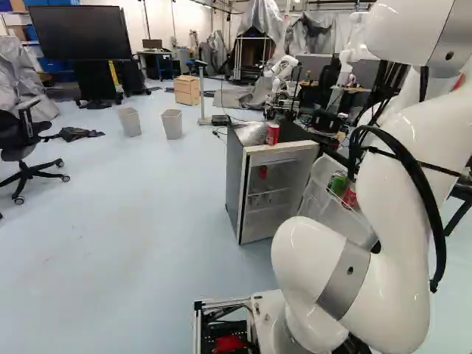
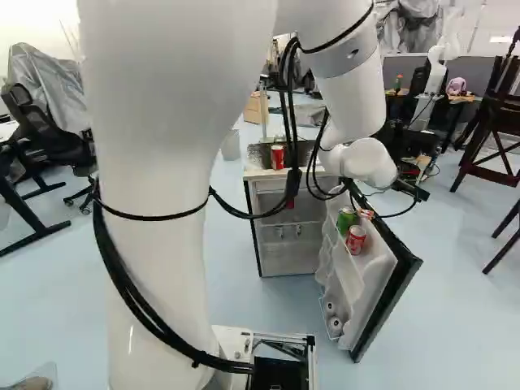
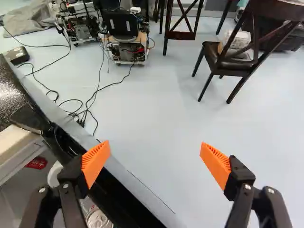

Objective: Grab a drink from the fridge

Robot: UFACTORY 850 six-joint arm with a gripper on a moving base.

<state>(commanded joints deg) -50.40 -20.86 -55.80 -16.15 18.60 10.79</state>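
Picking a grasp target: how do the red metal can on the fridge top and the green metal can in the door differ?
Colour: red can is red, green can green.
Place: red can stands atop the fridge; green can sits in the open door's shelf.
Neighbours: green can has another can beside it; red can has none.
Shared: both outside the gripper.

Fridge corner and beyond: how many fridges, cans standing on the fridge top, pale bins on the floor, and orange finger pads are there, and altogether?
Fridge: 1
Red can on top: 1
Pale bins: 2
Orange pads: 2
Total: 6
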